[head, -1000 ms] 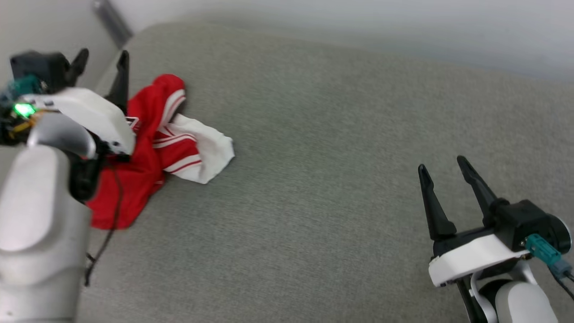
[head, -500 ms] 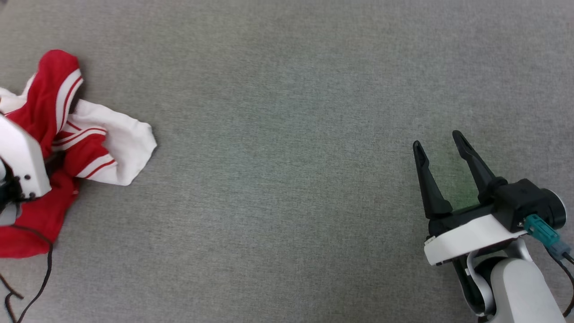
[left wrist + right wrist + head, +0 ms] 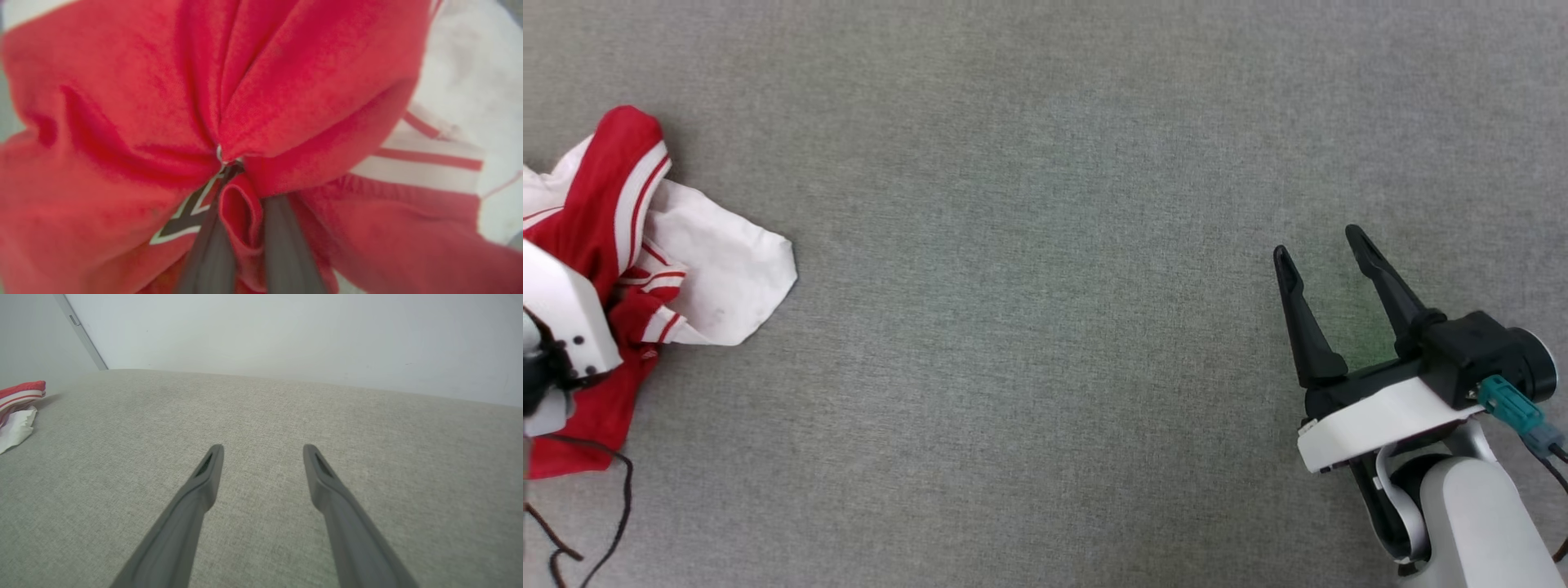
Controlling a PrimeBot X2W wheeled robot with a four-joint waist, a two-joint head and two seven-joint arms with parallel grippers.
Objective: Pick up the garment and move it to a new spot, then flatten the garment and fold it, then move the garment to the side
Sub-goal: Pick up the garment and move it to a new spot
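Two grippers: one is clamped on cloth at the left, the other is idle at the lower right of the head view.
Left gripper point(image 3: 237, 171): closed tight on a pinch of red fabric. A small fold of cloth bulges between its two dark fingers point(image 3: 208, 253), and creases fan out from the pinch.
Left wrist housing point(image 3: 560, 314): white, at the left edge of the head view, in front of the red part of the shirt.
Right gripper point(image 3: 1317, 242): fingers spread wide with nothing between them, well apart from the shirt. In the right wrist view they point across bare grey fabric.
Garment point(image 3: 621, 212): a red jersey T-shirt crumpled in a heap at the far left of the surface, partly cut off by the frame edge.
White sleeve point(image 3: 727, 278): spread out on the heap's right side, with red-and-white striped trim just beside it.
Printed character point(image 3: 184, 216): black with a white outline, just beside one finger; too little shows to read it.
Surface point(image 3: 1045, 245): grey woven fabric.
Wall point(image 3: 286, 330): pale, behind the surface's far edge.
Cable point(image 3: 621, 498): thin and black, looping at the lower left near the shirt's red hem.
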